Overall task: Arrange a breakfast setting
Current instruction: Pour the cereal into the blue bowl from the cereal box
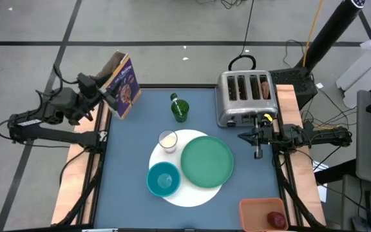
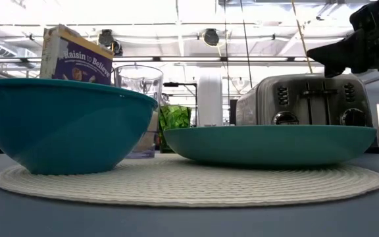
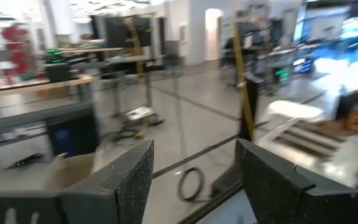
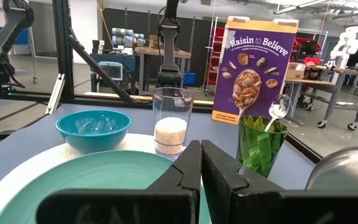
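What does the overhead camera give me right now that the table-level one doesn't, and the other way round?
Only the high view shows the bagel in a toaster slot, the orange-pink tray with the dark-red fruit, and the left gripper at the cereal box. Only the low view shows the toaster's front dials face-on. Both show the white mat, teal bowl, green plate, glass, cereal box and toaster.

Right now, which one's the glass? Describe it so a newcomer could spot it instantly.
Start at the big white round mat in the middle of the blue table. The small clear glass stands on the mat's far-left edge, just beyond the teal bowl and left of the green plate. It is the only see-through vessel, part filled with something white, unlike the green cup behind it.
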Action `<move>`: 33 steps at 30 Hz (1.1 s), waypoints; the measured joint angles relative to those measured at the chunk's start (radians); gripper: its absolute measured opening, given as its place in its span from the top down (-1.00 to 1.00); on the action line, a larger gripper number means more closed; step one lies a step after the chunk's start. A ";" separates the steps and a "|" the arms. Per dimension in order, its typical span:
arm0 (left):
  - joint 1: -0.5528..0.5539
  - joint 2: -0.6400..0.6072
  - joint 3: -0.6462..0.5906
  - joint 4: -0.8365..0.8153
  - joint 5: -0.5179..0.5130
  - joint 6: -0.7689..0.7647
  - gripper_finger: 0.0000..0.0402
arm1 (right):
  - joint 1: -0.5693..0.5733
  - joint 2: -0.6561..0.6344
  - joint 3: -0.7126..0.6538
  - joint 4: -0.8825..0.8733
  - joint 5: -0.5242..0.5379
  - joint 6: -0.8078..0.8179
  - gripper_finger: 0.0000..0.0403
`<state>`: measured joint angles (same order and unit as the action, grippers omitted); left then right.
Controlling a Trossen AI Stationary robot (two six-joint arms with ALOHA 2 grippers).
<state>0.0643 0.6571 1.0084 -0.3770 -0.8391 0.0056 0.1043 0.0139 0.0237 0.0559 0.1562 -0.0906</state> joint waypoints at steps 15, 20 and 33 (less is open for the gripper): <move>0.001 0.000 0.001 -0.227 -0.187 -0.008 -0.15 | 0.000 0.000 0.000 0.000 0.000 0.000 0.97; 0.004 0.000 0.001 -0.327 -0.192 -0.036 -0.15 | 0.000 0.000 0.000 0.000 0.000 0.000 0.97; 0.111 0.023 0.001 -0.532 -0.183 -0.157 -0.15 | 0.000 0.000 0.000 0.000 0.000 0.000 0.97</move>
<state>0.1750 0.6802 1.0092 -0.9089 -1.0217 -0.1518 0.1045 0.0141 0.0238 0.0559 0.1562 -0.0908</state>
